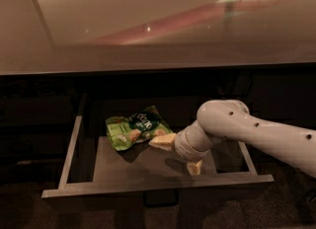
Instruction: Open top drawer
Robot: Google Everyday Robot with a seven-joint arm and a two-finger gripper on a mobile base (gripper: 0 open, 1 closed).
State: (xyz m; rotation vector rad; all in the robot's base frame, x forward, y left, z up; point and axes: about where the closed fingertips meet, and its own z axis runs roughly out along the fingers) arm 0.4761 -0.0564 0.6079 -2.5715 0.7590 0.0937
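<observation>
The top drawer (158,186) stands pulled out below the countertop, with pale metal side rims (69,149) and a flat grey floor (133,166). Its dark loop handle (160,199) shows faintly under the front edge. My gripper (178,155) is inside the drawer at centre right, on the white arm (247,129) that comes in from the right. Its cream fingers are spread apart. One fingertip (162,141) points left and touches or nearly touches a green snack bag (136,129). The other fingertip (194,167) points down just behind the drawer front. The gripper holds nothing.
A glossy beige countertop (158,20) spans the top of the view and overhangs the drawer. Dark cabinet fronts (34,119) flank the drawer on the left and on the right (286,95). The floor in front is dark.
</observation>
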